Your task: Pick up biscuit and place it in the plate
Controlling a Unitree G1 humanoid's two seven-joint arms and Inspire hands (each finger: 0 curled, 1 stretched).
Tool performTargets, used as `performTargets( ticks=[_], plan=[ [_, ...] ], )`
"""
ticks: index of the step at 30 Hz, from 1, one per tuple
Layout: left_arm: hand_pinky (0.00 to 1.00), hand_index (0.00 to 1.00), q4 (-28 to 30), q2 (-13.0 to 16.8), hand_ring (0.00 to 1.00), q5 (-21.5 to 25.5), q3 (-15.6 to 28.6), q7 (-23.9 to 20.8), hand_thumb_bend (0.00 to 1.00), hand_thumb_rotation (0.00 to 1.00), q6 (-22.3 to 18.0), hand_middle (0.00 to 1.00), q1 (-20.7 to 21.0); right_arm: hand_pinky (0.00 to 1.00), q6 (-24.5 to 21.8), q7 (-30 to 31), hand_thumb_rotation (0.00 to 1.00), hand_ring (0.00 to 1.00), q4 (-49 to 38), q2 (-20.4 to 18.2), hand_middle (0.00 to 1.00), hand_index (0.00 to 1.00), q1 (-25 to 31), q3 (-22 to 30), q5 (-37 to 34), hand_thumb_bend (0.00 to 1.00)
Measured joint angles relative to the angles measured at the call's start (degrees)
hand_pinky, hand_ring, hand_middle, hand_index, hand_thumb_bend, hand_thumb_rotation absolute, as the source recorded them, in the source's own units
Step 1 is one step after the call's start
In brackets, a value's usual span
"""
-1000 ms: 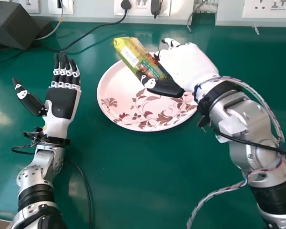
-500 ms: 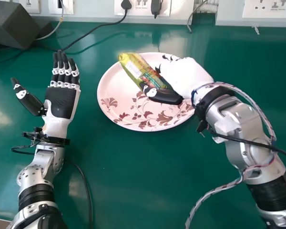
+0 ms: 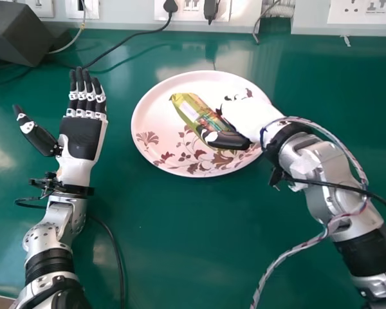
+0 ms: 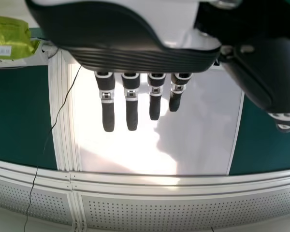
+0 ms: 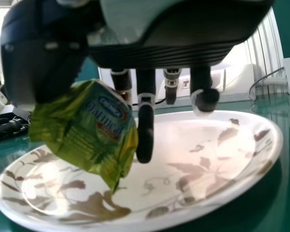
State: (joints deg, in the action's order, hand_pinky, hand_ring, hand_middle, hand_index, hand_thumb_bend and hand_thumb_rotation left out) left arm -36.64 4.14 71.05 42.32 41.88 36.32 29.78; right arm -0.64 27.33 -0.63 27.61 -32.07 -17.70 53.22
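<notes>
Beneath the work area, a glossy green tabletop [image 3: 180, 238] is supporting a round, pale plate [image 3: 154, 109] with brown leaf-and-flower decoration, while white wall sockets [image 3: 193, 8] are lining the rear edge. Over the plate, the white-and-black right hand [image 3: 246, 117] is gripping a green-and-yellow foil biscuit packet [image 3: 194, 111] between thumb and fingers; contact between packet and plate is not showing clearly. Left of the plate, the white-and-black left hand [image 3: 82, 138] is facing palm up, its fingers extending straight.

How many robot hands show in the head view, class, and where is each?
2: the left robot hand is at the view's left, palm up; the right robot hand is over the plate, holding the biscuit packet.
</notes>
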Motion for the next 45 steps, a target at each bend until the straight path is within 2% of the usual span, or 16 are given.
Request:
performTargets(
  ticks=[9,11,18,21,27,32,35,39,41,44,45],
  plan=[
    [0.73,1.00,1.5,-0.6,0.83,0.5,0.1,-0.3,1.00,0.90,0.4,0.94,-0.7,0.00,1.9,-5.0,0.50,0.10,4.4,0.0,0.25,0.52,-0.1,-1.4,0.1,0.51],
    [0.73,1.00,1.8,-0.6,0.83,0.6,0.1,-0.5,1.00,0.91,0.2,0.94,-0.8,0.00,2.0,-5.5,0.46,0.09,5.1,0.0,0.25,0.52,-0.2,-1.9,0.2,0.50],
    [0.76,1.00,2.7,-0.9,0.84,1.2,0.1,-1.0,1.00,0.87,0.3,0.93,-1.4,0.00,2.4,-8.0,0.49,0.08,8.2,-0.1,0.23,0.52,-1.7,-3.2,0.5,0.50],
    [0.76,0.99,2.8,-1.0,0.83,1.3,0.1,-1.0,1.00,0.84,0.3,0.91,-1.5,0.00,2.4,-8.5,0.43,0.08,9.3,-0.1,0.23,0.53,-2.6,-3.9,0.6,0.49],
    [0.75,0.96,2.9,-1.0,0.82,1.4,0.1,-0.9,1.00,0.80,0.4,0.89,-1.7,0.00,2.6,-10.6,0.51,0.07,11.3,-0.2,0.23,0.53,-3.2,-5.2,0.5,0.49],
    [0.75,0.96,3.6,-1.3,0.80,1.6,0.1,-1.3,1.00,0.79,0.5,0.89,-2.2,0.00,3.3,-12.5,0.51,0.07,12.9,-0.2,0.23,0.52,-3.6,-6.0,0.3,0.50],
    [0.76,0.97,3.4,-1.2,0.81,1.5,0.1,-0.9,1.00,0.78,0.5,0.90,-2.2,0.00,3.4,-12.5,0.47,0.08,13.4,-0.3,0.23,0.53,-3.9,-6.6,0.2,0.50],
    [0.77,0.97,2.7,-0.8,0.81,1.1,0.0,0.6,1.00,0.78,0.5,0.90,-2.2,0.00,3.3,-12.9,0.45,0.10,14.0,-0.6,0.26,0.53,-4.2,-7.2,0.0,0.51],
    [0.77,0.97,2.4,-0.7,0.82,1.0,-0.1,1.5,1.00,0.79,0.1,0.90,-2.1,0.01,3.2,-13.3,0.38,0.13,14.5,-0.8,0.29,0.52,-4.2,-7.5,0.0,0.53],
    [0.77,0.97,2.3,-0.7,0.82,-0.1,-0.4,2.6,1.00,0.80,-1.3,0.89,-2.1,0.12,3.1,-13.7,0.26,0.26,14.9,-0.9,0.42,0.53,-4.2,-7.8,0.1,0.65],
    [0.77,0.97,2.2,-0.6,0.81,-0.1,-0.4,2.7,1.00,0.80,-1.3,0.89,-2.1,0.16,3.1,-13.8,0.27,0.30,15.0,-0.9,0.47,0.54,-4.2,-8.0,0.1,0.67]
  ],
)
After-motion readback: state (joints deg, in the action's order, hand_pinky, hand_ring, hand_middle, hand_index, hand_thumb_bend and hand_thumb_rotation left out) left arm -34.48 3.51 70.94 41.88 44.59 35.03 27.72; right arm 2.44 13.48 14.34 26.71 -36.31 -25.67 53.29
